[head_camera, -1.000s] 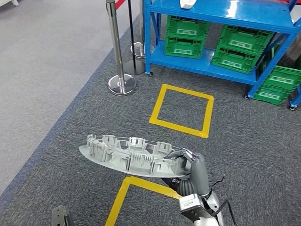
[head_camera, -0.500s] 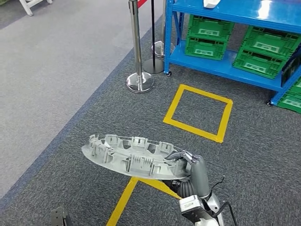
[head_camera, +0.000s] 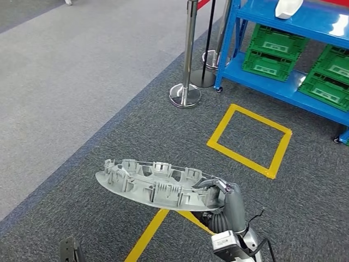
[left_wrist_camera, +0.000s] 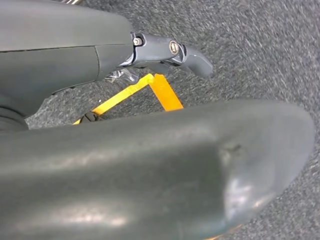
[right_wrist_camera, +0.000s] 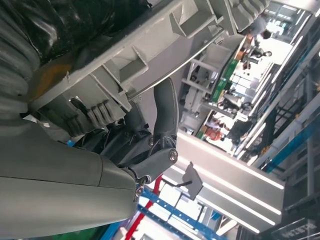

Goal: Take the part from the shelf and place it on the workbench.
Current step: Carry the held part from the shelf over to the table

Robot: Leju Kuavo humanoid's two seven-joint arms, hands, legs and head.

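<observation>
A humanoid robot stands on grey carpet marked with yellow tape lines, carrying a long, flat grey plastic part (head_camera: 158,186) out in front of its body. Its right hand (head_camera: 218,191) grips the part at one end alone, fingers (head_camera: 208,182) curled over the ribbed upper face, so most of the part juts sideways past the hand with nothing under it. The part sits roughly level, tipped slightly. The left hand (left_wrist_camera: 166,50) hangs toward the floor near a yellow tape corner (left_wrist_camera: 162,90); I cannot tell whether its fingers are apart or together. Behind and to the right stands a blue shelf (head_camera: 288,24) holding green crates (head_camera: 274,52), with chrome barrier posts (head_camera: 188,60) beside it. No workbench is visible, so the part is probably in transit. The main risk, as I judge it, is the one-ended hold: a jolt from walking or turning could make the long free end sag, twist in the fingers, or slip out. The overhanging end could also clip a post if the robot turns close to it.
</observation>
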